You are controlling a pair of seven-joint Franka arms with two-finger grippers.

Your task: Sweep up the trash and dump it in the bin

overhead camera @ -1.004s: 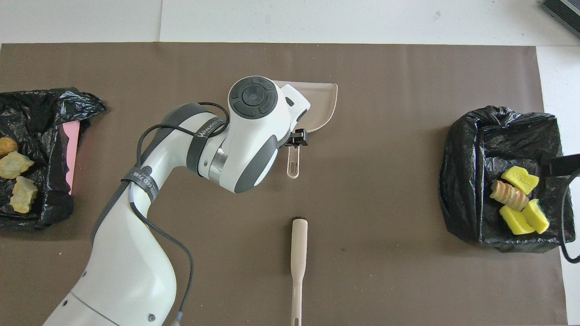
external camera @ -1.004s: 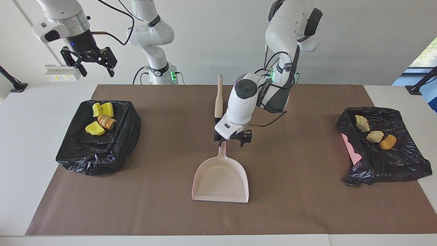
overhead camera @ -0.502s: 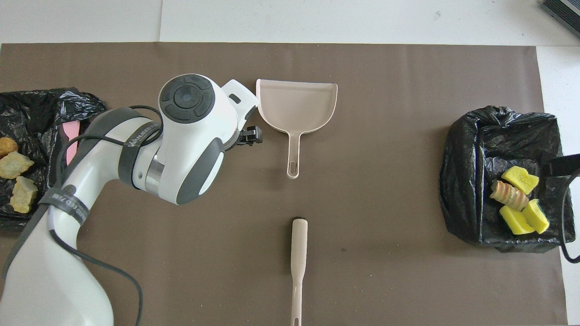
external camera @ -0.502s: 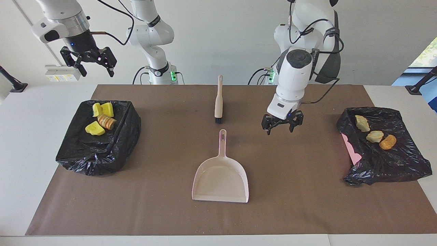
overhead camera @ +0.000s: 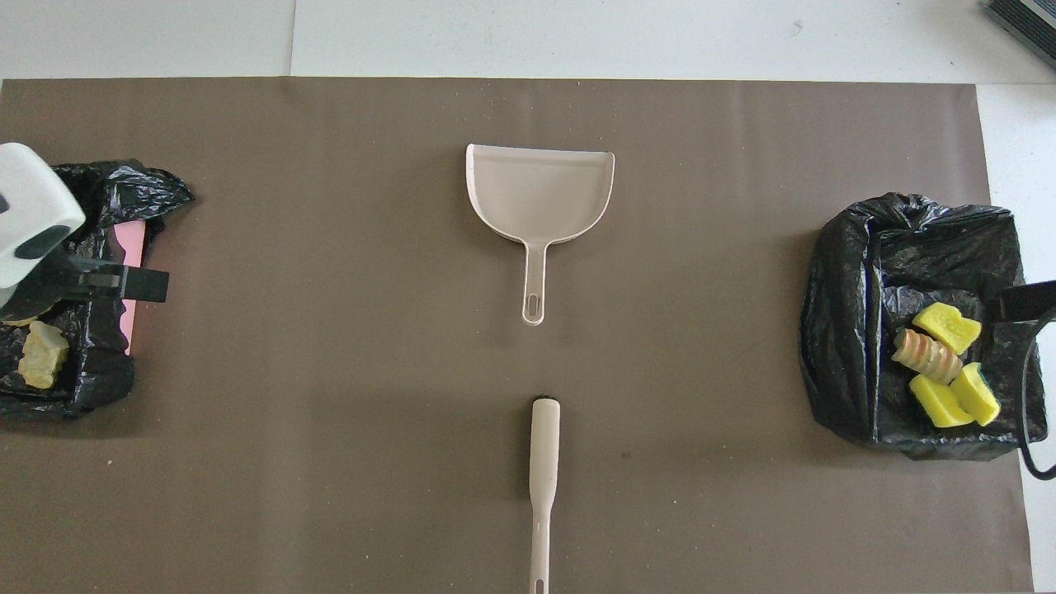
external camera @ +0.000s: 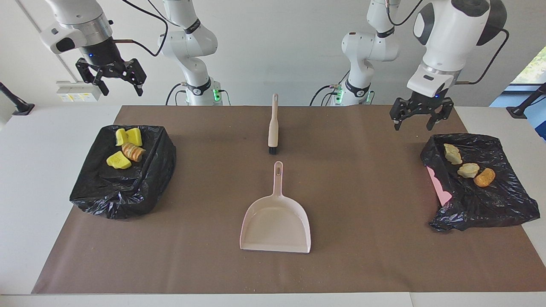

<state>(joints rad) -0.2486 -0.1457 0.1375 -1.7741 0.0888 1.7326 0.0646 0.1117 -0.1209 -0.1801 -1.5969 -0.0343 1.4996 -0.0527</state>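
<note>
The left pincer (external camera: 418,116) on my screen hangs empty with its fingers spread, raised over the edge of the black bag-lined bin (external camera: 482,200) at the left arm's end of the counter (external camera: 25,170); in the overhead view only its white wrist housing and one dark finger show at the frame edge, covering part of that bin. The right pincer (external camera: 111,76) also hangs empty with fingers spread, high above the right arm's end, over the counter's edge nearest the robots and close to the second black bag-lined bin (external camera: 123,187). I see the trash (external camera: 468,170) divided between the two bins: three tan and orange-brown bread-like pieces lie in a row on the crumpled liner of the bin under the left pincer, beside a strip of pink showing at that bin's side, and three bright yellow chunks with one striped brown piece lie clustered together in the other bin. A brown mat (external camera: 367,256) covers the counter's middle. On it the pale pink dustpan (external camera: 275,224) lies flat, its handle pointing toward the robots and its open mouth away from them. The beige hand brush (external camera: 273,124) lies nearer to the robots, in line with that handle, black bristles toward the dustpan, a small gap between the two.
</note>
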